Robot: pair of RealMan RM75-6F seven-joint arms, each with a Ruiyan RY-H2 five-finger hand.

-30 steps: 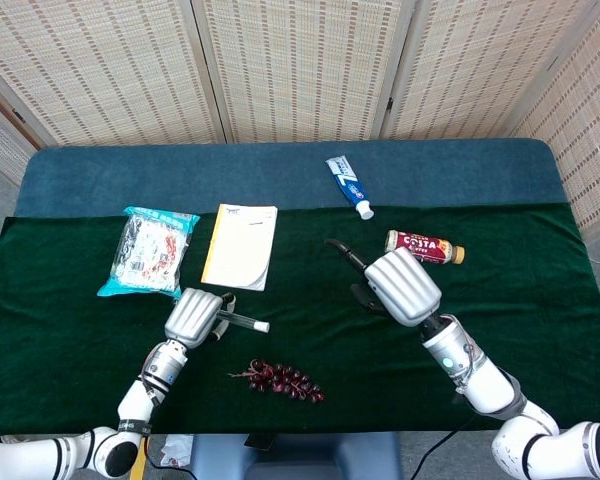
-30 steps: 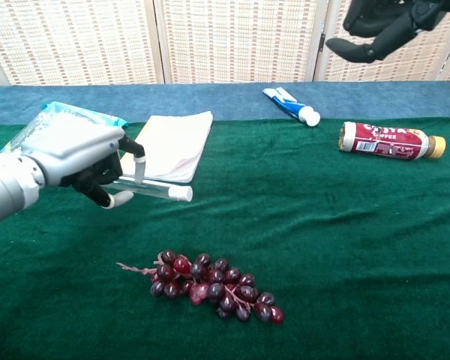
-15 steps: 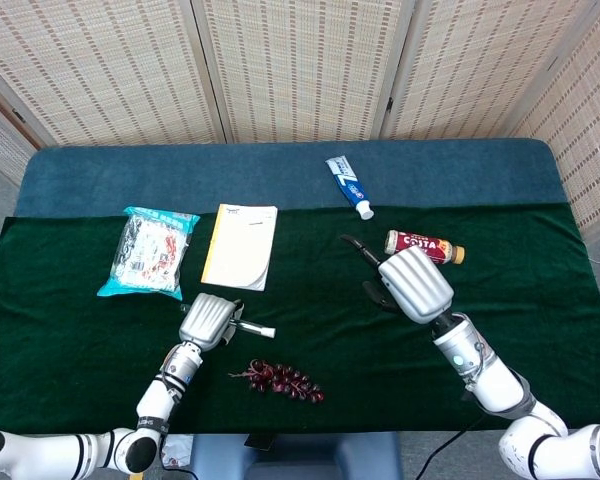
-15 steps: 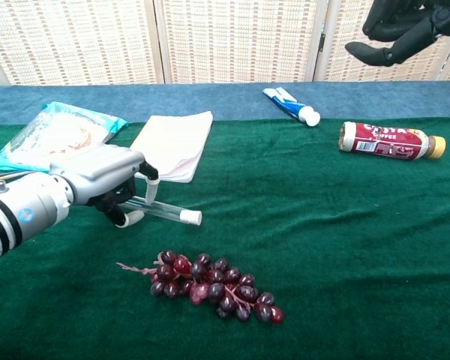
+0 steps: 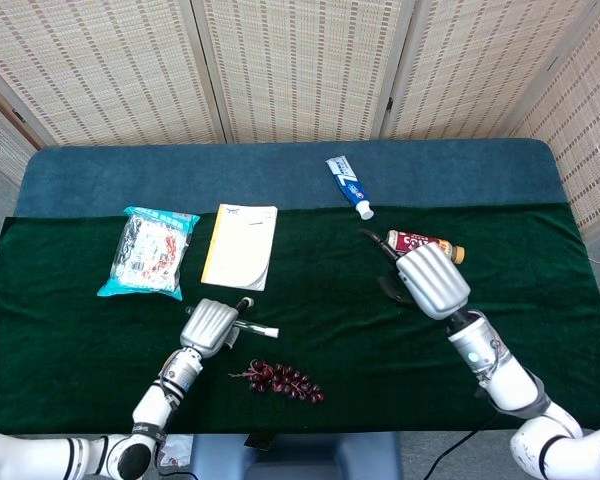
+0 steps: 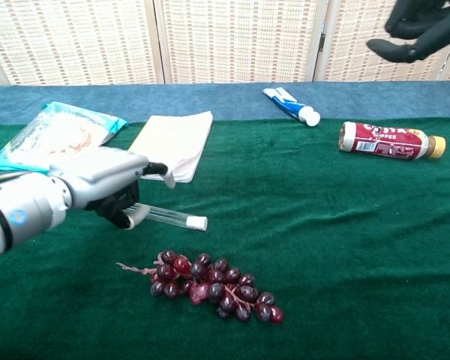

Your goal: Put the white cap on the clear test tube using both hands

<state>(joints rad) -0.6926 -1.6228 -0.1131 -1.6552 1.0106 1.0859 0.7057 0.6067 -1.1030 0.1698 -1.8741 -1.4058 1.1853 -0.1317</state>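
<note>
The clear test tube lies nearly flat on the green cloth, with the white cap on its right end. My left hand is over the tube's left end. Its index finger is lifted clear of the tube, while the thumb is still at the glass. In the head view the tube pokes out to the right of the left hand. My right hand hovers empty near the coffee bottle, fingers loosely apart; the chest view shows only its dark fingers at the top right.
A bunch of dark grapes lies just in front of the tube. A notebook and a snack bag are behind the left hand. A toothpaste tube and a Costa bottle lie at the back right.
My left hand lowered the capped tube toward the cloth and lifted its index finger off it. My right hand drew back to the right, away from the tube.
</note>
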